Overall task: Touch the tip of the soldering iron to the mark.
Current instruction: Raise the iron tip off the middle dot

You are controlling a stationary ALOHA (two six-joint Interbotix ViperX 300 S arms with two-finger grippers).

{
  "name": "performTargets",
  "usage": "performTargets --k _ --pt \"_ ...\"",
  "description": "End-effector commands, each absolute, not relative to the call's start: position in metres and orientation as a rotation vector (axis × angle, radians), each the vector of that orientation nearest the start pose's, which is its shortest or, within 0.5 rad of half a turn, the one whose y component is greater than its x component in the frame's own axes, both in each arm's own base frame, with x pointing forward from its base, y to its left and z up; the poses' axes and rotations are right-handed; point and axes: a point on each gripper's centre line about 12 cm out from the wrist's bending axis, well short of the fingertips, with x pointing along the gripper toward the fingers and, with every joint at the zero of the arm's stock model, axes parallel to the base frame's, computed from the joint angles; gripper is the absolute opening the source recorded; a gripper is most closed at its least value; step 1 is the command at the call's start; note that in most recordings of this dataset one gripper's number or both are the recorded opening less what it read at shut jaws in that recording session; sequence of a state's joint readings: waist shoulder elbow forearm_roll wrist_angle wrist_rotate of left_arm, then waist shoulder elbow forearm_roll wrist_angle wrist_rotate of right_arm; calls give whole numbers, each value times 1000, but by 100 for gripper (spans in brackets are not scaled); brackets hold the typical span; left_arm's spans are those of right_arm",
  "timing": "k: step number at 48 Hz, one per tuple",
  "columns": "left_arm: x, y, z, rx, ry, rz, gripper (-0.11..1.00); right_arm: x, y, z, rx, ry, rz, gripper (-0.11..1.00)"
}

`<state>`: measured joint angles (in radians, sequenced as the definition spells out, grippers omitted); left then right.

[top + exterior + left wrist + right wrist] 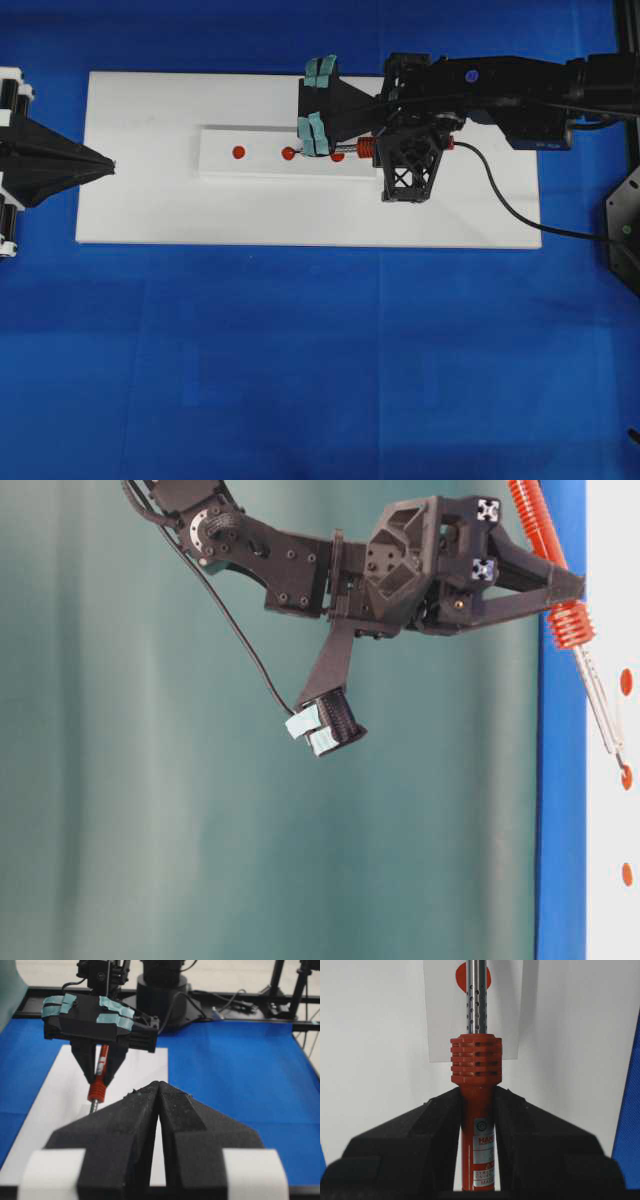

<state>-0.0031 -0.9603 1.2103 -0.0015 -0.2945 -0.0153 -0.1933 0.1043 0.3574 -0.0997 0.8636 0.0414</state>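
While the right gripper squeezed the soldering iron, its tip touched the mark.
The left gripper sat pinched together, holding nothing.

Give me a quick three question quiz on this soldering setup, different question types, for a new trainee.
1. True or false: the right gripper is shut on the soldering iron.
2. Which red dot does the tip sit at in the overhead view? A: left dot B: the mark in the middle C: none
3. Fill in: the left gripper is shut and holds ____.

Key: 1 true. 2 B; the table-level view also shows the tip at a dot, though actual contact cannot be confirmed. 3 nothing.
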Motion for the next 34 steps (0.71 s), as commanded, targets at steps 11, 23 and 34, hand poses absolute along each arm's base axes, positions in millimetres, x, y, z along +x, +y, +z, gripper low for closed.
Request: performTargets --k 11,23,34 --pt "199 -1 283 -16 -57 -7 0 381 -83 179 57 1299 -211 7" --pt "198 -1 284 -16 -61 -7 0 381 -83 179 59 1300 -213 6" --pt "198 -1 284 -16 -63 -7 0 384 -84 191 54 1276 -216 7"
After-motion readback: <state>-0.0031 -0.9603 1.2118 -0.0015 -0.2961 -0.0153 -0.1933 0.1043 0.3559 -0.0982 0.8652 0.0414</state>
